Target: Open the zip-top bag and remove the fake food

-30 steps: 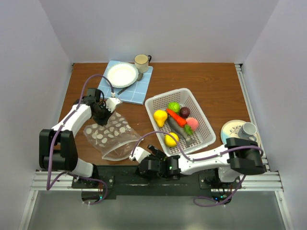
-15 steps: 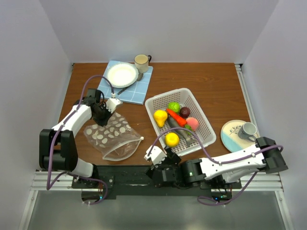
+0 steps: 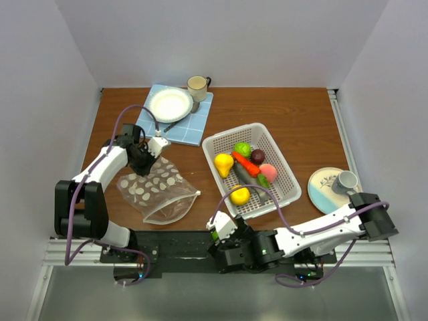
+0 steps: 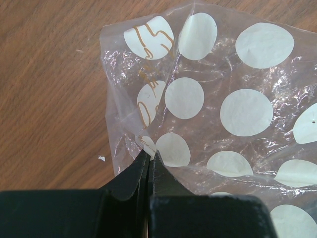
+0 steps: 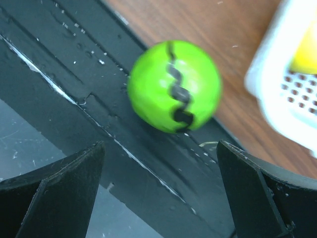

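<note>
One bag: the zip-top bag [image 3: 159, 192] lies slack on the table [image 3: 294, 127], left of the white basket [image 3: 231, 132] and just ahead of the arms' bases. It looks flat, with nothing coloured showing inside.
Left hold: the left gripper [image 4: 148, 156] has its fingers pressed together on a thin fold of film at the bag's far corner. This is probably an anchor, so the floppy plastic cannot slide while the other end is worked.
Bag mouth: it seems to run along the near-right edge. Whether the seal is parted, I cannot tell.
Several pieces: most of the fake food [image 3: 246, 164] sits in the basket: yellow, green, maroon, orange and pink.
One stray: a green ball [image 5: 173, 85] lies apart from the rest on the black base rail [image 5: 59, 84], right where the rail meets the wood.
Right hold: the right gripper [image 5: 161, 144] is spread wide with a finger on either side of the ball and grips nothing. It hangs low over the near edge, which suits fetching this piece.
Risk: the ball is round and sits at a lip, so a clumsy touch may roll it off.
Overhead view: it gives the layout of bag, basket and both arms, but the ball shows only as a green speck by the right wrist.
Left wrist view: it alone proves the pinch and shows how little film is caught.
Right wrist view: it alone shows the ball clearly, with the basket's corner just beside it.
</note>
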`<state>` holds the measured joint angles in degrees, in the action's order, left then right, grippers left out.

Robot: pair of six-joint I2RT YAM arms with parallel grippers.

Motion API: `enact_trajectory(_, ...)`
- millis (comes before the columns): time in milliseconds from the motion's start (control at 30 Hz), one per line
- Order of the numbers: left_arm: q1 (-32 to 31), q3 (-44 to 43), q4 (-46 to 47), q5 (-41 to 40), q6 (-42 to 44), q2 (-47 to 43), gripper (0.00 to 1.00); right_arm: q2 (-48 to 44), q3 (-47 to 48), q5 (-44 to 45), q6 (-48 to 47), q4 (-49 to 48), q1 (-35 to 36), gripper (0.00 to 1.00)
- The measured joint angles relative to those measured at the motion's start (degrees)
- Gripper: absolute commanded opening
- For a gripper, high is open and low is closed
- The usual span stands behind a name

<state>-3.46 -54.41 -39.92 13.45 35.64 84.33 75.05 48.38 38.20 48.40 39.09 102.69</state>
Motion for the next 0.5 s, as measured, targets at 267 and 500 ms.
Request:
enact_trajectory(267,0.0,0.0,0.0,-0.02,0.13,-0.02,0.0,6.99,-4.44,-3.52,-1.44,-9.44,-3.17,0.99)
enact_trajectory(500,0.0,0.0,-0.02,-0.02,0.13,-0.02,0.0,5.99,-9.18,-4.76,-6.54,-16.65,-13.07,0.99)
